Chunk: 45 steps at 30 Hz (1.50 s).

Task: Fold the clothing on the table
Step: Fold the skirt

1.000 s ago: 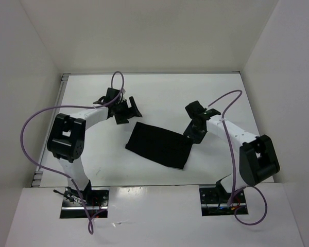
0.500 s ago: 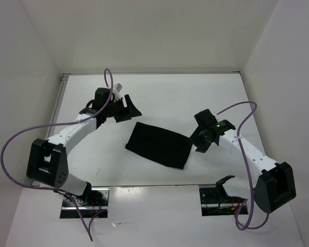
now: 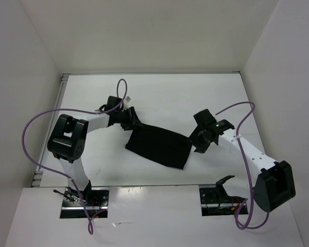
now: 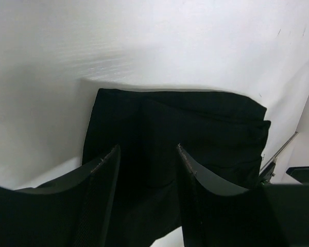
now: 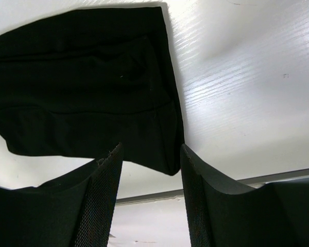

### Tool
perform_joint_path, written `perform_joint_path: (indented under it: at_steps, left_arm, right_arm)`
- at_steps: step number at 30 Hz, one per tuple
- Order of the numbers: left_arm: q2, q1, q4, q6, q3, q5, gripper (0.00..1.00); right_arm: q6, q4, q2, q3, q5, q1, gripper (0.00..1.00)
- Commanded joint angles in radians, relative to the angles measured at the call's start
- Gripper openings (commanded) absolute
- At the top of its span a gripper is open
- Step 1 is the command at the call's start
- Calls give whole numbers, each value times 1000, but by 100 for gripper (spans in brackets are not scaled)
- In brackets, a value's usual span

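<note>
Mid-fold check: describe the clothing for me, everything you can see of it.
The clothing is plain black, matte, soft fabric, lying in layers: overlapping edges and a seam show in the wrist views. It lies flat on the table as a slanted rough rectangle, mid-table. The left gripper stands open over its far-left corner, and the right gripper stands open over its right end. Whether either touches it, I cannot tell.

Open surface (image 3: pixel 165 95) beyond the clothing (image 3: pixel 159 145), walls (image 3: pixel 144 36) closing three sides, left tool (image 3: pixel 131 120) and right tool (image 3: pixel 198 141) at its ends
</note>
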Motion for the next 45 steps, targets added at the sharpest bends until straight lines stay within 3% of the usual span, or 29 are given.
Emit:
perform_joint_path:
  at_steps: [1, 7, 8, 11, 19, 22, 24, 26, 27, 29, 32, 35, 39, 42, 45]
  left_arm:
    - [29, -8, 82, 14, 45, 42, 54]
    - [102, -17, 128, 3, 70, 89, 34]
    - [103, -17, 142, -8, 70, 100, 22]
    - [116, -17, 151, -8, 80, 112, 0]
    - [-175, -17, 151, -17, -51, -73, 0]
    - [-200, -17, 142, -8, -61, -95, 0]
    - [-134, -17, 128, 2, -35, -72, 0]
    - [-62, -17, 119, 2, -23, -61, 5]
    - [-42, -17, 119, -11, -22, -61, 27]
    - [-11, -17, 103, -20, -13, -88, 56]
    - [-43, -17, 35, -61, -13, -226, 71]
    - [-156, -17, -37, -77, -13, -390, 75]
    - [-311, -27, -108, -75, -13, -452, 75]
    - [-414, -39, -128, -63, -22, -359, 75]
    - [-479, -50, -95, -83, -50, -206, 69]
  right_arm:
    - [13, -17, -25, 13, 14, 11, 54]
    - [13, -26, -35, 13, 14, 11, 54]
    - [13, -26, -26, 13, 14, 11, 54]
    - [13, -26, -26, 13, 14, 11, 54]
    - [4, -17, -26, 12, 25, 11, 54]
    - [4, -6, -15, 12, 16, 11, 54]
    - [-5, -6, -6, 12, 7, 11, 54]
    - [-5, 3, 3, 12, 7, 11, 54]
    - [-14, 3, 3, 12, -4, 11, 54]
    - [-24, 12, 3, 12, -13, 11, 54]
    - [-24, 12, 3, -1, -23, 11, 54]
    - [-24, 55, -8, -40, -67, 20, 54]
    - [-11, 122, -8, -85, -121, 20, 54]
    - [-21, 187, 35, -94, -153, 20, 54]
    - [-30, 214, 110, -94, -164, 29, 54]
